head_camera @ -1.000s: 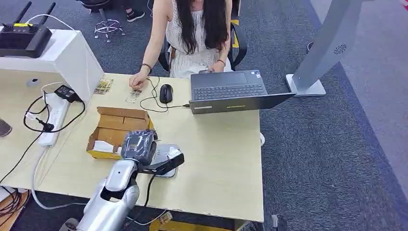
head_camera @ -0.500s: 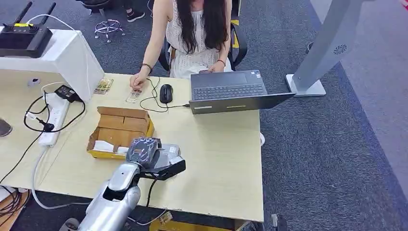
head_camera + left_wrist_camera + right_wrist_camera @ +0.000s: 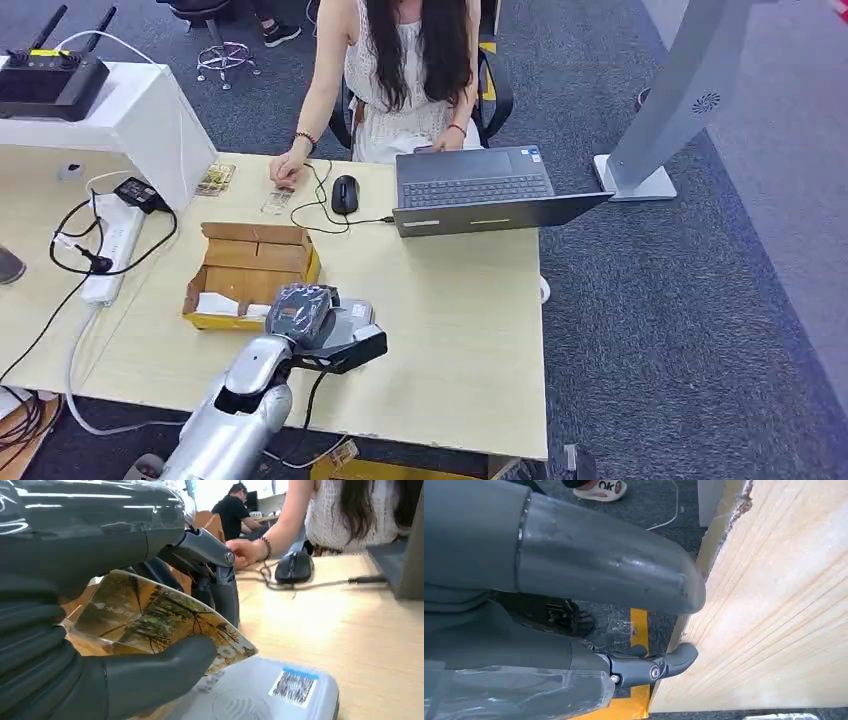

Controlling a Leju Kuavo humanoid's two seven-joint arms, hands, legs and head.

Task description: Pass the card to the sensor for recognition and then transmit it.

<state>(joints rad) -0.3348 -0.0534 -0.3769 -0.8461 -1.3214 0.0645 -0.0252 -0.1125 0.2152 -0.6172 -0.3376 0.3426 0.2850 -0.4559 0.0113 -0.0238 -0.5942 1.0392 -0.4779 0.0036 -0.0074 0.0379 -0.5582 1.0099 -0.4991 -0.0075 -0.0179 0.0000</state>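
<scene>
Left wrist view: left hand point(image 3: 100, 630) pinches card point(image 3: 150, 622) between thumb and fingers, centre-left of frame, just over grey sensor point(image 3: 270, 695) at bottom. Likely thin, light, slick, slightly bendy; best gripped by edge. Right hand point(image 3: 574, 605): cannot tell.

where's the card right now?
Left wrist view: the glossy autumn-tree card is pinched in the left hand, just above the grey card reader, near the open cardboard box.

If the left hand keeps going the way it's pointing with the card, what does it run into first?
Probably nothing near: the left hand holds the card over the grey sensor, fingers pointing across bare table. The laptop lies far off that way; depth is unclear.
</scene>
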